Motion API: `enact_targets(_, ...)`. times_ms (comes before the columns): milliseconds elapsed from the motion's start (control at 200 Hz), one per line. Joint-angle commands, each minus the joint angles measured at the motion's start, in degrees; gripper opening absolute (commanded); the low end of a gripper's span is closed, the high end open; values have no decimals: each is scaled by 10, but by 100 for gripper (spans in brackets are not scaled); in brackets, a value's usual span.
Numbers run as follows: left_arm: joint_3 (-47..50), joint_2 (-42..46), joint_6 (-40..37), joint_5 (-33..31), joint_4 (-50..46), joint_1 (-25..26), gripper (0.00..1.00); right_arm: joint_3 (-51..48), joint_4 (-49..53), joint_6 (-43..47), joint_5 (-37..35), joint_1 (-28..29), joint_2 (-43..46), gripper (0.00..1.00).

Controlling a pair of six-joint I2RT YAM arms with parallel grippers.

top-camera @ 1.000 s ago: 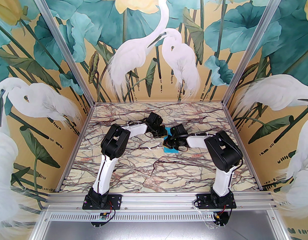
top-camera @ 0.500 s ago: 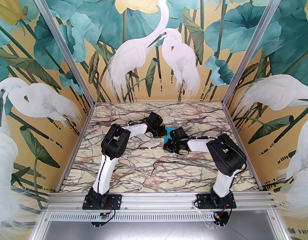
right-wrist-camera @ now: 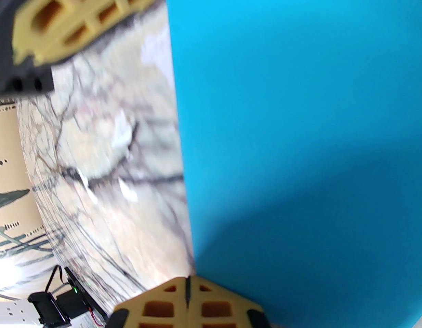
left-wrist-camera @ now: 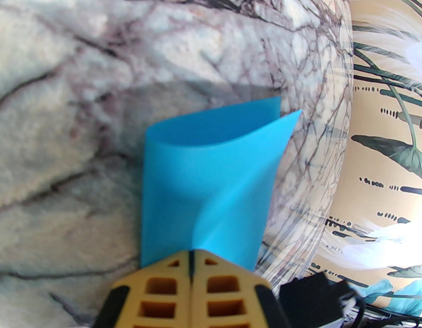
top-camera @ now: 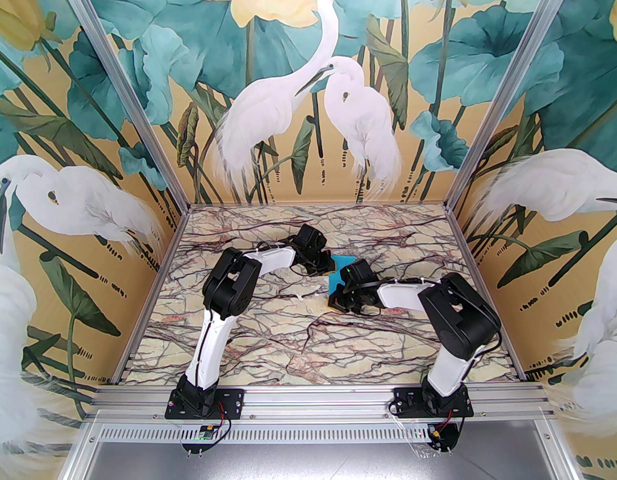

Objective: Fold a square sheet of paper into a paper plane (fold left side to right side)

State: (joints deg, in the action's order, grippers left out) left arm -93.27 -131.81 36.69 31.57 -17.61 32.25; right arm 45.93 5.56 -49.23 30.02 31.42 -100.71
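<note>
While both arms reach in over the middle of the marble-patterned table point(top-camera: 288, 348), the square sheet of paper point(top-camera: 336, 283) sits between their two grippers, a little right of the table's centre. The left gripper point(top-camera: 329, 267) meets the sheet at its far end and the right gripper point(top-camera: 333, 302) meets it at its near end, so the two heads stand close together with the bright blue strip showing between them.

In the left wrist view, the tan fingers point(left-wrist-camera: 159, 285) are pressed together, leaving only a thin dark seam, and the paper's near edge runs straight into that seam, so this gripper is clamped on the sheet. Beyond the fingertips the paper curls over itself, with a rounded bend on the left and two layers bowed apart. Its two free corners at the upper right do not line up, and one pokes out further than the other. A soft shadow lies on the table behind it.

In the right wrist view, the sheet is a broad flat blue plane whose straight edge drops to the closed tan fingers point(right-wrist-camera: 156, 309), which slide along it there. I cannot tell whether any part of the paper touches the table. Small white scraps point(top-camera: 302, 298) lie on the marble just left of the paper.
</note>
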Motion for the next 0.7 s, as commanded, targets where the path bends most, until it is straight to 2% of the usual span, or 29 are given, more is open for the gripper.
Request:
enact_targets(0,3,-34,0,-28,-20,2,1,7,83,16,3,3,16,0)
enact_targets(210,4,-31,1,-24,-19,2,1,31,48,-7,9,-17,33,0)
enact_targets(410,4,-29,2,-21,-19,2,1,65,-3,-34,21,-24,-16,0)
enact_targets(695,5,-25,3,-19,-19,3,2,90,-2,-22,16,-29,-76,0)
